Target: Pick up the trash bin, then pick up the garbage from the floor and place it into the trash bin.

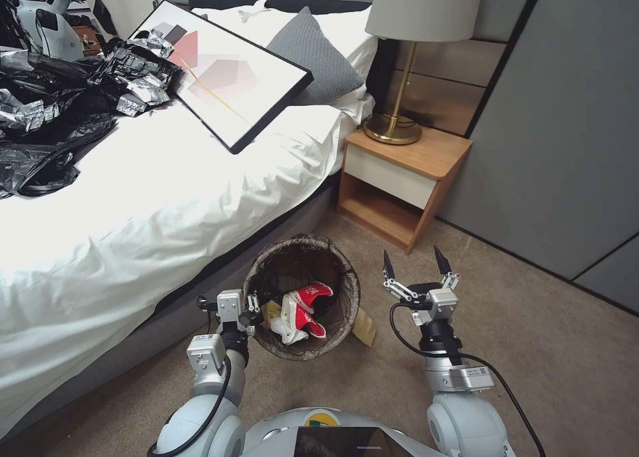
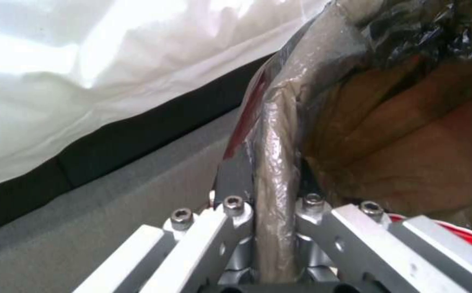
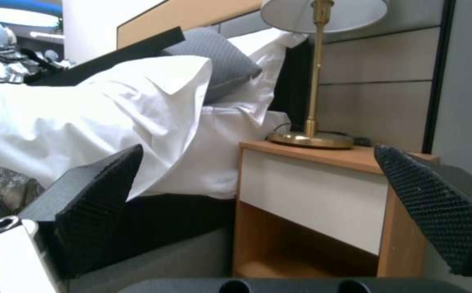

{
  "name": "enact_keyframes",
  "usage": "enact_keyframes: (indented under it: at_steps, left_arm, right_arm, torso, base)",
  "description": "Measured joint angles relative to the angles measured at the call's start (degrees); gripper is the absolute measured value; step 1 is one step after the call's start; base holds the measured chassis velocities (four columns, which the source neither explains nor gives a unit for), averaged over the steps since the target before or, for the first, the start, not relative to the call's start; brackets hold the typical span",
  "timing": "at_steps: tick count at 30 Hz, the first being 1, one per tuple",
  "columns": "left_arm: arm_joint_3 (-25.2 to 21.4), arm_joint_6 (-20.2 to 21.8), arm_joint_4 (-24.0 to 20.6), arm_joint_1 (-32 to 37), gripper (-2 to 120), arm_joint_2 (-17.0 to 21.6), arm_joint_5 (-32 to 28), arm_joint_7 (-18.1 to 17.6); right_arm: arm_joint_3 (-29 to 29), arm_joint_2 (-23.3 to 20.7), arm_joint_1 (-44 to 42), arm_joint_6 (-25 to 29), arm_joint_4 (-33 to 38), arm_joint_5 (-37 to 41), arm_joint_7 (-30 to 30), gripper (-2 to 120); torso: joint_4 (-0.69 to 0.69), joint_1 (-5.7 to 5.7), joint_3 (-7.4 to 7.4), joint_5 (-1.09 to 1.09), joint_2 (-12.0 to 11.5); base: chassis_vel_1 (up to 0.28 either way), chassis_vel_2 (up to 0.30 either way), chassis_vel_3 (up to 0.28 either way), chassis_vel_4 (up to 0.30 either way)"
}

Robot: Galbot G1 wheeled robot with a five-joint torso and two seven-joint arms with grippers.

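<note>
The trash bin, brown with a dark liner folded over its rim, stands beside the bed in the head view. My left gripper is shut on its near-left rim. In the left wrist view the fingers pinch the liner-covered rim. Garbage lies inside the bin: crushed red-and-white paper cups. A flat brown paper bag lies on the carpet against the bin's right side. My right gripper hovers open and empty to the right of the bin, with its fingers spread wide.
The bed with a white sheet runs along the left, carrying a framed picture and black bags. A wooden nightstand with a brass lamp stands ahead. Grey wall panels close the right. Open carpet lies to the right.
</note>
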Motion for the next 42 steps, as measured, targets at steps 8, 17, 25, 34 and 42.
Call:
enact_keyframes:
  at_steps: [8, 17, 25, 34, 42]
  left_arm:
    - [0.0, 0.0, 0.0, 0.0, 2, 0.0, 0.0, 0.0]
    - [0.0, 0.0, 0.0, 0.0, 2, 0.0, 0.0, 0.0]
    - [0.0, 0.0, 0.0, 0.0, 2, 0.0, 0.0, 0.0]
    - [0.0, 0.0, 0.0, 0.0, 2, 0.0, 0.0, 0.0]
    - [0.0, 0.0, 0.0, 0.0, 2, 0.0, 0.0, 0.0]
  right_arm:
    - [0.3, -0.1, 0.3, 0.4, 0.1, -0.3, -0.2, 100]
    - [1.1, -0.3, 0.5, 1.7, 0.1, -2.8, -0.6, 100]
    - [1.1, -0.3, 0.8, 1.8, 0.0, -2.9, -0.9, 100]
    - [1.5, -0.7, 1.2, 1.8, -0.5, -2.9, -1.2, 100]
    - [4.4, -3.9, 3.8, -4.8, -3.4, 1.3, -6.2, 100]
  torso:
    - [0.0, 0.0, 0.0, 0.0, 0.0]
    - [0.0, 0.0, 0.0, 0.0, 0.0]
    - [0.0, 0.0, 0.0, 0.0, 0.0]
    - [-0.02, 0.0, 0.0, 0.0, 0.0]
    - [0.0, 0.0, 0.0, 0.01, 0.0]
  base:
    - [0.014, 0.009, 0.007, 0.01]
    - [0.053, 0.048, 0.061, 0.053]
    - [0.099, 0.096, 0.091, 0.096]
    - [0.025, 0.026, 0.021, 0.017]
    - [0.0, 0.0, 0.0, 0.0]
